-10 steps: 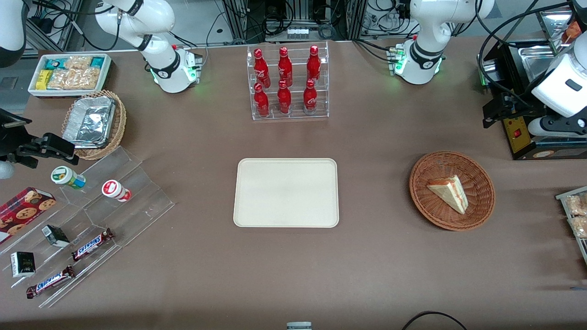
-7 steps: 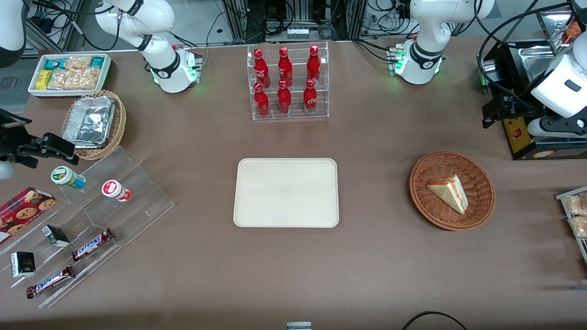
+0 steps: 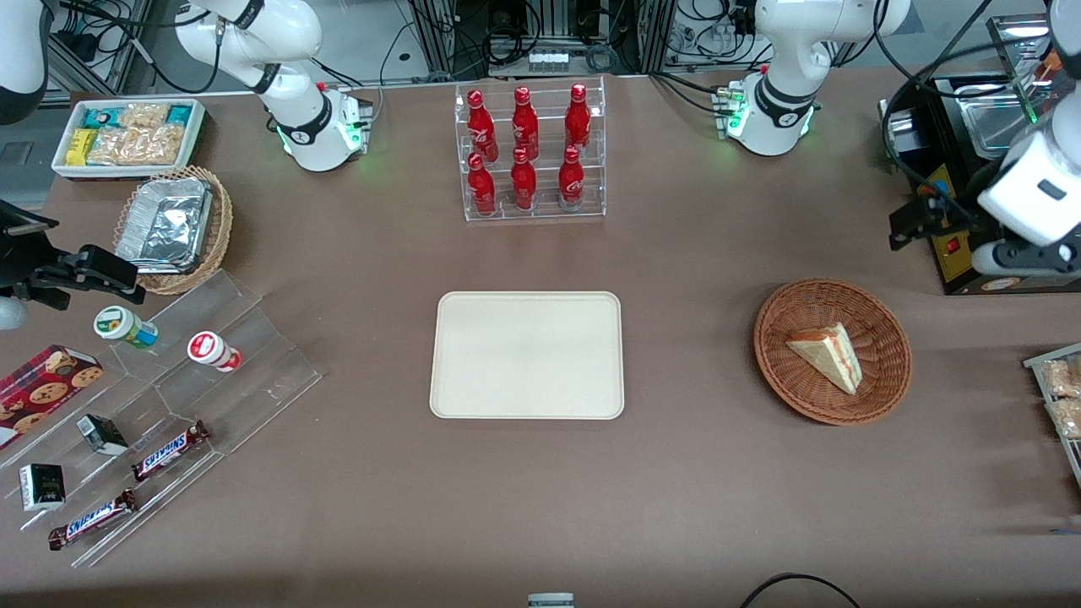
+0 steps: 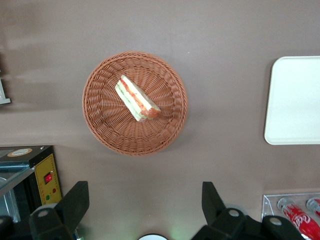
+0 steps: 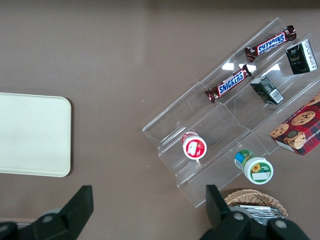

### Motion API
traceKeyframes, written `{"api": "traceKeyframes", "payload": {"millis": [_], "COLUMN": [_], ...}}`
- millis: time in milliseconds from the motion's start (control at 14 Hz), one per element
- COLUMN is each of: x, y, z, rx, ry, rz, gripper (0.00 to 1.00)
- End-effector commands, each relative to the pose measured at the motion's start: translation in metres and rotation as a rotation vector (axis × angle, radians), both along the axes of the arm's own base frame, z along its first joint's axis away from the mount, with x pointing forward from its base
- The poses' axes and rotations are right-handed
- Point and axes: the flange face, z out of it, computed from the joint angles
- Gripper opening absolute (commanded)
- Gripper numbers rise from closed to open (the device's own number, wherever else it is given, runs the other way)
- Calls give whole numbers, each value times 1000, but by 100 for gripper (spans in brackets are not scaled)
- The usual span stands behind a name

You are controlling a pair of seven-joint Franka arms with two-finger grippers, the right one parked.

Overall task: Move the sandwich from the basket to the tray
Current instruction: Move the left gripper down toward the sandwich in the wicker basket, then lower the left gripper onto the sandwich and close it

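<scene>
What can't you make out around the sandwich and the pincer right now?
- Pincer: open, high above the table; wrist view's edge cuts it off.
- Sandwich in basket: underside hidden in both views.
- Tray: wrist view's edge cuts it off.

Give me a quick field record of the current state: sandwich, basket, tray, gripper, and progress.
sandwich: lying in the basket, filling edge visible, not touched by anything
basket: on the table toward the working arm's end, apart from the tray
tray: in the middle of the table, nothing on it
gripper: open, high above the table beside the basket, holding nothing
bottle rack: farther from the front camera than the tray, six red bottles
progress: sandwich not yet picked up
</scene>
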Motion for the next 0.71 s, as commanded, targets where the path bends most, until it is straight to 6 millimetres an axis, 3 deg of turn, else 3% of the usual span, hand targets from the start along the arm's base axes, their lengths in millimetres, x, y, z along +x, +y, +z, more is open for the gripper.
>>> {"api": "traceKeyframes", "payload": {"millis": [0, 286, 429, 643], "x": [20, 43, 41, 33], "y": [21, 33, 35, 49], "z": [-33, -115, -156, -202], "rx": [4, 24, 25, 21], "ry": [-22, -27, -35, -78], "rz": [84, 308, 345, 540], "gripper": [100, 100, 100, 100]}}
